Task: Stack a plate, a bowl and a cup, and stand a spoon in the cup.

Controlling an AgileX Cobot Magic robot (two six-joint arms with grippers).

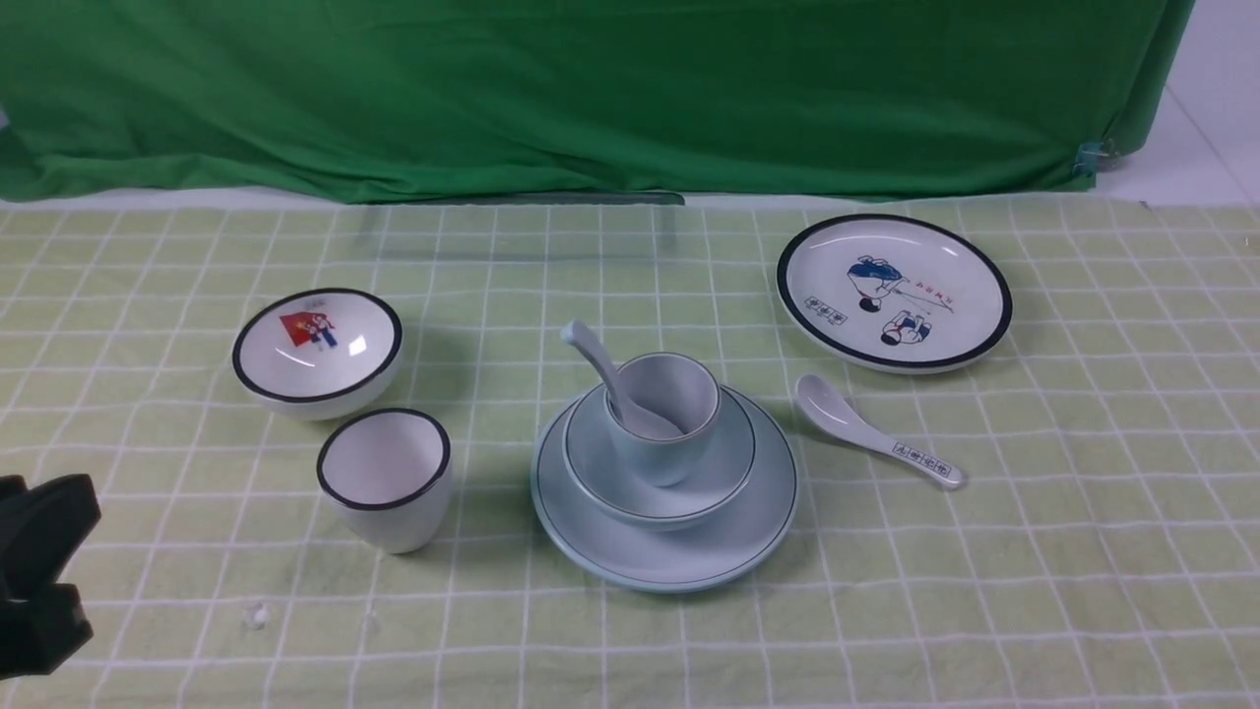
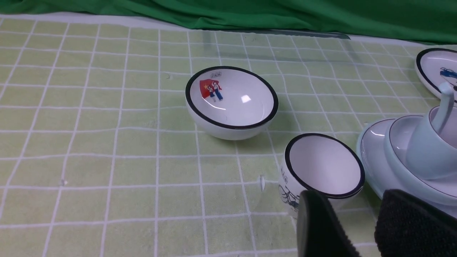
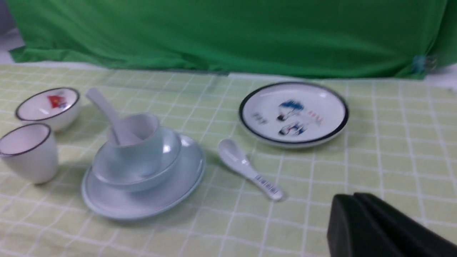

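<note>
The pale blue plate [image 1: 679, 561] lies mid-table with the pale blue bowl [image 1: 591, 463] on it and the pale blue cup [image 1: 658, 455] inside the bowl. The plain white spoon [image 1: 591, 356] stands in the cup, its handle leaning to the left. My left gripper [image 1: 59, 581] hangs at the lower left, well apart from the stack. In the left wrist view that gripper [image 2: 357, 223] is open and empty, near the white cup and the plate [image 2: 371, 167]. My right gripper [image 3: 351, 198] is shut and empty, over bare cloth to the right of the stack [image 3: 142, 146].
A white black-rimmed bowl [image 1: 317, 345] with a red picture and a white black-rimmed cup [image 1: 386, 478] stand left of the stack. A cartoon plate [image 1: 894, 291] and a spoon with a printed handle [image 1: 866, 428] lie to its right. A green cloth [image 1: 591, 89] hangs at the back.
</note>
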